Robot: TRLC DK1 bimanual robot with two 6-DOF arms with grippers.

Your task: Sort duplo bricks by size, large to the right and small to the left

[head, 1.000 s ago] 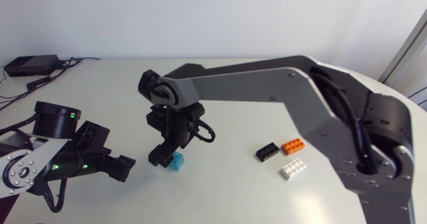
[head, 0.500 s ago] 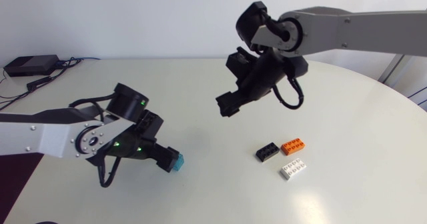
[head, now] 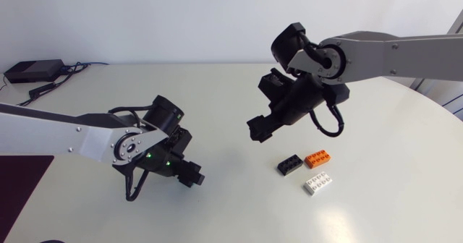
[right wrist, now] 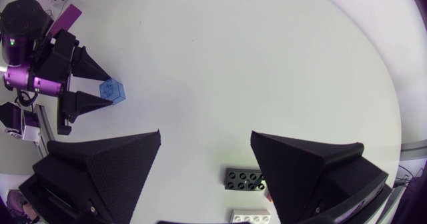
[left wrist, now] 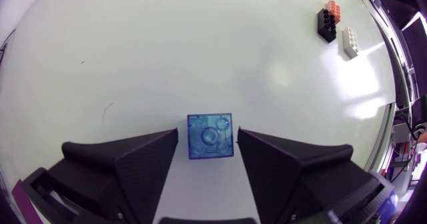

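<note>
Left jaws: on my left gripper point(head: 193, 178) the jaws stand at a moderate width, one finger on each side of the blue brick point(left wrist: 211, 136). In the left wrist view I see a thin gap on both sides, so I am not gripping it.
Right jaws: on my right gripper point(right wrist: 205, 135) the jaws are spread wide, with nothing between the fingers.
Blue brick: a small translucent square brick, studs up, flat on the white table point(head: 217, 91). It sits left of centre. In the head view my left gripper hides it.
Left arm: enters from the left edge, with the gripper low over the table and tilted down over the blue brick.
Right arm: enters from the right edge, with the gripper held above the table near its centre, well apart from every brick.
Large bricks: the black brick point(head: 290, 164) and the orange brick point(head: 318, 157) lie side by side on the right half. The white brick point(head: 317, 183) lies just beside them, nearer the front edge.
Separation: the blue brick lies well apart from the three large bricks.
</note>
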